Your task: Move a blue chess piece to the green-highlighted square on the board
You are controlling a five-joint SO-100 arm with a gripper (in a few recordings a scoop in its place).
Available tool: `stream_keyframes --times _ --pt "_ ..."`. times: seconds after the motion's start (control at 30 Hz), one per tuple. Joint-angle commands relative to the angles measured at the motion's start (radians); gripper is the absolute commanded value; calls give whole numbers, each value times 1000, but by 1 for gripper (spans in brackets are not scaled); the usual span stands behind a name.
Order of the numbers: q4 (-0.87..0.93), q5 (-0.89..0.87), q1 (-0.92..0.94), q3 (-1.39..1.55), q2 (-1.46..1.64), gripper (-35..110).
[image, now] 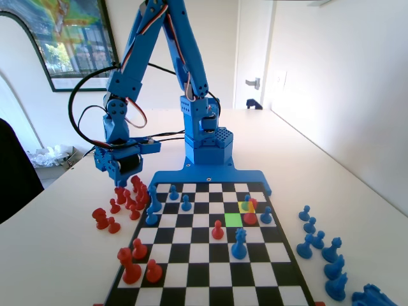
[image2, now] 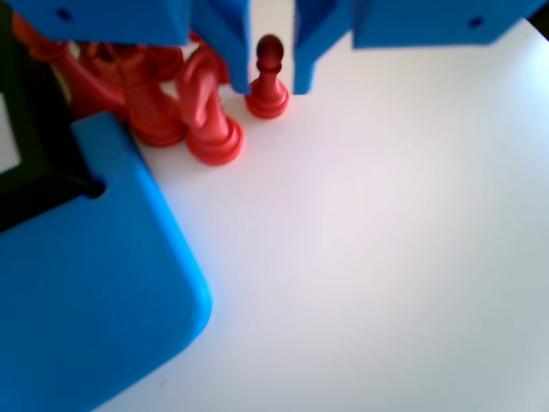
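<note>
1. The gripper [image: 120, 171] hangs low over the counter [image2: 386, 257] off the board's left side in the fixed view, above a heap of red pieces [image: 131, 197]. In the wrist view its jaws are nearly shut, and beyond the narrow gap between them is a red pawn [image2: 268, 81] that stands upright on the counter. I see a gap on both sides of the pawn's head, so the jaws grip nothing.

2. The blue chess piece [image: 246, 204] that fits the task stands on the yellow-tinted square [image: 247, 206], with a red piece [image: 250, 215] touching or just beside it. The green-highlighted square [image: 233, 219] is next to the yellow one, nearer this camera and one step left in the fixed view, and nothing stands on it.

3. Judged from its look, the pawn is hard moulded plastic: light, stiff, smooth and easy to tip at its flared base. The best hold would be at the narrow neck under the round head, jaws closing level.

4. The near red piece crowds that grasp, so a straight descent matters.

5. There are no containers on the counter. Spare blue pieces [image: 319, 245] stand loose on the counter right of the board [image: 210, 268] in the fixed view.
</note>
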State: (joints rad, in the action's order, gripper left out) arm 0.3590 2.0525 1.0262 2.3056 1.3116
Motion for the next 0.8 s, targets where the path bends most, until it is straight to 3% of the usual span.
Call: stream_keyframes --times 0.0,0.2,0.5,0.6,0.77 --pt "9 15 11 0 26 12" --pt "103 17 5 -46 52 12" --pt "495 -5 -49 -179 270 5" --pt "650 -38 -110 -242 354 2" --pt "747 -137 -267 -298 431 1"
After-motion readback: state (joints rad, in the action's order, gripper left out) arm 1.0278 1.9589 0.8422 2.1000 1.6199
